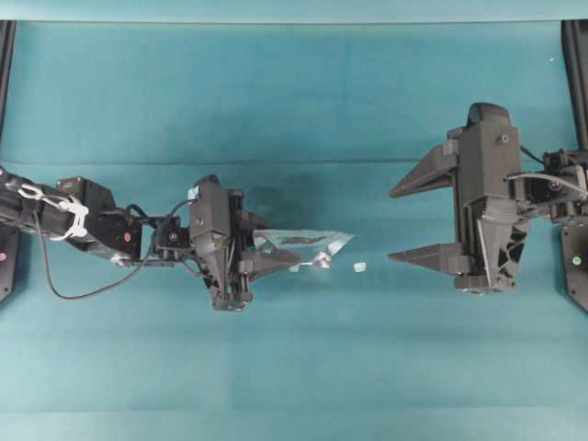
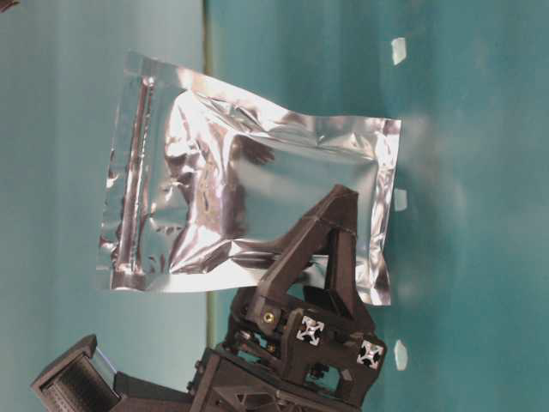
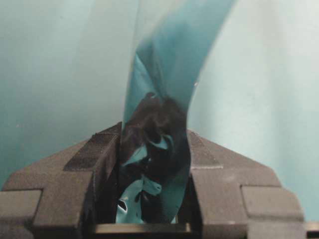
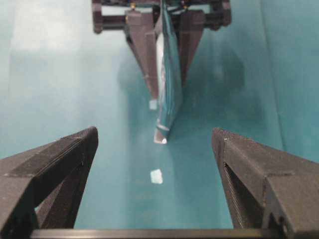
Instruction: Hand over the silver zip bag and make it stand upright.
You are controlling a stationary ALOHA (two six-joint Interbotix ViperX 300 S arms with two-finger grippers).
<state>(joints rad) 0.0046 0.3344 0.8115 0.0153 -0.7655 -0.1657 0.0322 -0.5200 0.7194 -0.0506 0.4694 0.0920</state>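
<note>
The silver zip bag is a shiny, crinkled foil pouch with its zip strip along one end. My left gripper is shut on it, and the foil runs up between the pads in the left wrist view. One black finger lies across the pouch's face. The pouch is held on edge, pointing toward my right gripper. That gripper stands wide open to the bag's right, apart from it and holding nothing. From the right wrist the bag shows edge-on ahead of the open fingers.
A tiny white scrap lies on the teal tabletop between the two grippers, also visible as a scrap in the right wrist view. Black frame posts stand at the table's far corners.
</note>
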